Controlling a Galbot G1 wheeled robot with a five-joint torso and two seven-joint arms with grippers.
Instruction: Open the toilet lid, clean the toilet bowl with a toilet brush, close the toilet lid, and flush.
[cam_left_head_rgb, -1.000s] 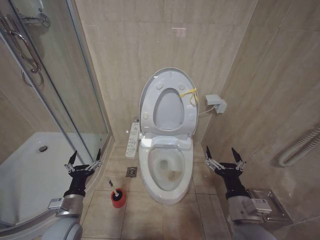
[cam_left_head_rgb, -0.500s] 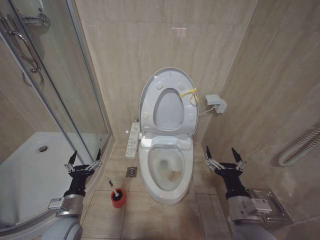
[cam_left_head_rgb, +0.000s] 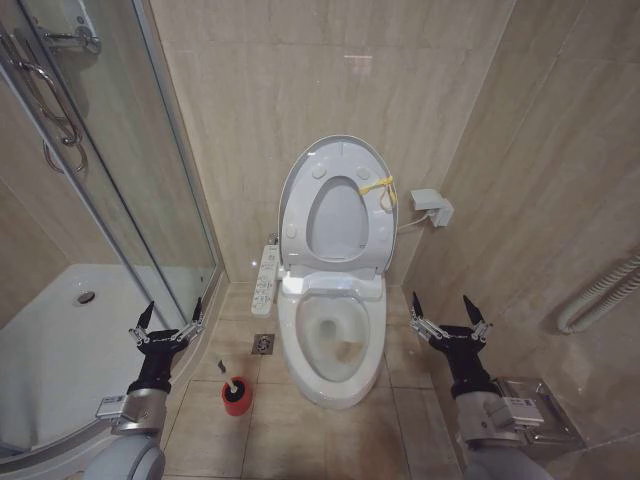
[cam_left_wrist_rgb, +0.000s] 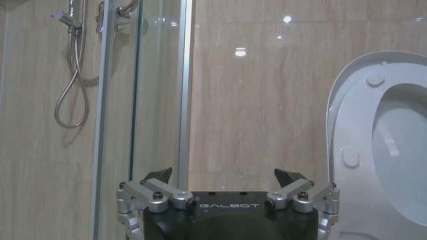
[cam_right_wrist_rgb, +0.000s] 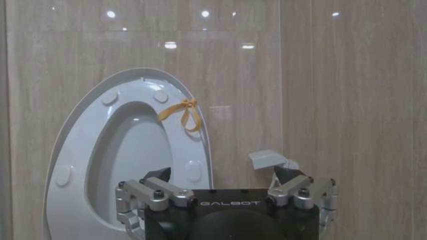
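Glossy beige stone-look wall tiles (cam_left_head_rgb: 300, 80) catch ceiling-light glints, matching beige floor tiles (cam_left_head_rgb: 215, 425) lie below, and a curved glass shower enclosure with chrome frame (cam_left_head_rgb: 110, 180) stands beyond the left gripper (cam_left_head_rgb: 167, 318).

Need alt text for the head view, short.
A toilet with its lid raised against the wall and bowl exposed. Open left gripper and right gripper hover either side; brush stands in its red cup left of the bowl.

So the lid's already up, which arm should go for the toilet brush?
Left, probably. The toilet brush stands in its red holder on the floor left of the toilet bowl, close to the open left tool. The right tool hangs to the right of the bowl.
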